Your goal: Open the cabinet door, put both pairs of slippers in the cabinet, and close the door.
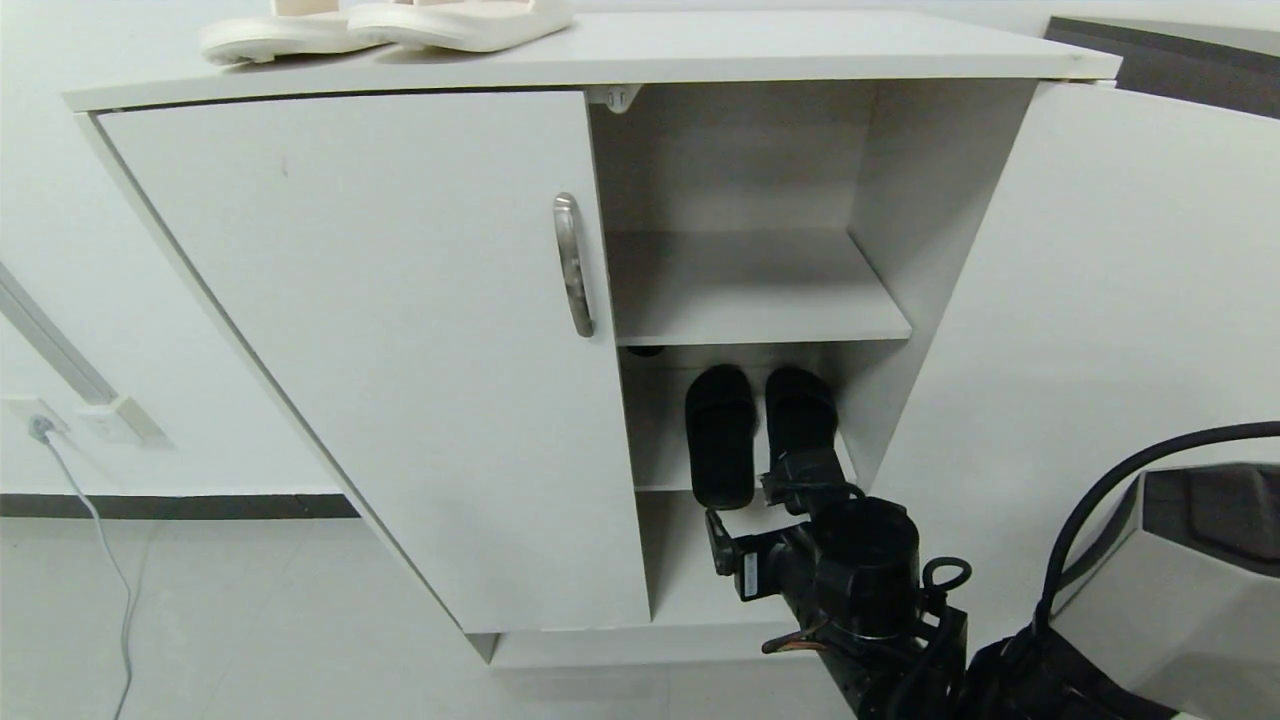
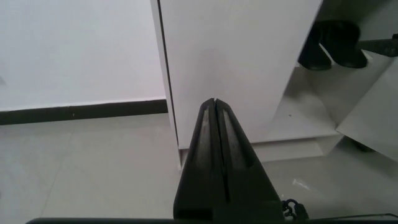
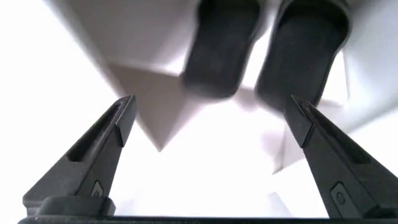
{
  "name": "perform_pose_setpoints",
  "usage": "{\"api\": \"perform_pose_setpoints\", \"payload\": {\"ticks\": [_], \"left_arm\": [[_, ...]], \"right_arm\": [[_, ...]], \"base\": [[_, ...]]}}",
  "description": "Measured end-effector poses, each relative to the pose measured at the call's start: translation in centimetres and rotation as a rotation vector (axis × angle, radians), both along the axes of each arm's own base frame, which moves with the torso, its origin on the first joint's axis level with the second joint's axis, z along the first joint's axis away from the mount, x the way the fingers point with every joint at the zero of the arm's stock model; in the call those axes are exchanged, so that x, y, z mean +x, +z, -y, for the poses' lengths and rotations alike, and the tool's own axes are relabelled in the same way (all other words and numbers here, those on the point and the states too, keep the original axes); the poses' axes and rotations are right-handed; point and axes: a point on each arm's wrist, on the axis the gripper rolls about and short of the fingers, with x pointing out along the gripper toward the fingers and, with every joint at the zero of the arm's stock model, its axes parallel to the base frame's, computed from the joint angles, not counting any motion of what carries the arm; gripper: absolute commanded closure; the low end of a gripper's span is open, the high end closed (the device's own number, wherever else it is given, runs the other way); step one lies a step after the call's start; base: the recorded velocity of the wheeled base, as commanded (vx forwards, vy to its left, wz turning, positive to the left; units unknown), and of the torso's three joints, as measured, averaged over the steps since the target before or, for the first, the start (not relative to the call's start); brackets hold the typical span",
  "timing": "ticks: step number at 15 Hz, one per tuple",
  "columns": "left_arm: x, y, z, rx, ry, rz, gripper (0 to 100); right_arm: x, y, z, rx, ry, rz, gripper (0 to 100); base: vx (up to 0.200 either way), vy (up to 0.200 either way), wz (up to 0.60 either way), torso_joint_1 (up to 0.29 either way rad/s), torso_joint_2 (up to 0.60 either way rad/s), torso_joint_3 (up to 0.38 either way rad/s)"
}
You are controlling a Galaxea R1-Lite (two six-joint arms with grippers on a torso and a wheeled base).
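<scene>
You have the black rubber slippers on the lower shelf of the white cabinet, with your right claw released just before them. Cream foam slippers rest on its top, and your left claw hangs clenched above the pale tiled floor.

Home-like room, shoe cabinet, wall socket

**Where the slippers sit right now**

So the white laminate cabinet stands on a pale grey tiled floor, and a thin grey cable trails across the tiles off to the left. On the cabinet's flat white top panel lies a pair of chunky cream foam slippers, side by side. Inside, the lower white shelf holds a pair of black rubbery slide slippers, lying next to each other front to back.
</scene>
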Motion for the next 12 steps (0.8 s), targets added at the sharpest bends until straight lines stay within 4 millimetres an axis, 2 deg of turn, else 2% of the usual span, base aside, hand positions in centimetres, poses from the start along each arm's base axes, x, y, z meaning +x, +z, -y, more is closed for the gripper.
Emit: {"api": "perform_pose_setpoints", "payload": {"ticks": [12], "left_arm": [[0.0,0.0,-0.01,-0.016,0.004,-0.001,100]], "right_arm": [[-0.41,0.31,-0.12,0.005,0.012,0.005,0]], "base": [[0.0,0.0,0.0,0.0,0.0,0.0]]}}
